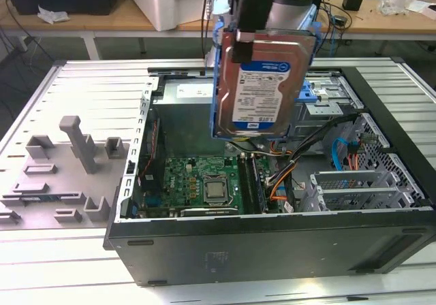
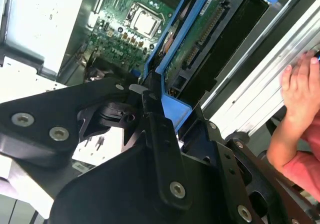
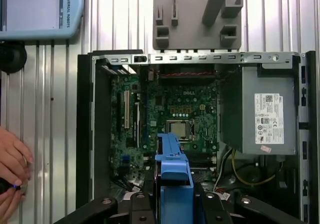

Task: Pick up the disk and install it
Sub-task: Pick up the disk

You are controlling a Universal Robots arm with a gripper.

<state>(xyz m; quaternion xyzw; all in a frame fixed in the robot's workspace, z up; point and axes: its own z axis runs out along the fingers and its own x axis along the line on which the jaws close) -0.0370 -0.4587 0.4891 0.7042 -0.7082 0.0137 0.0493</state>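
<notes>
Hanging upright above the open computer case [image 1: 272,250], the disk [image 1: 262,80] is clamped in the gripper [image 2: 167,109].

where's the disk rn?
In the exterior view the disk sits top centre, held upright in the gripper with the jaws shut on it. It is above the open case, over the motherboard.

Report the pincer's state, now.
The pincer: closed on the disk, holding it above the open computer case.
</notes>
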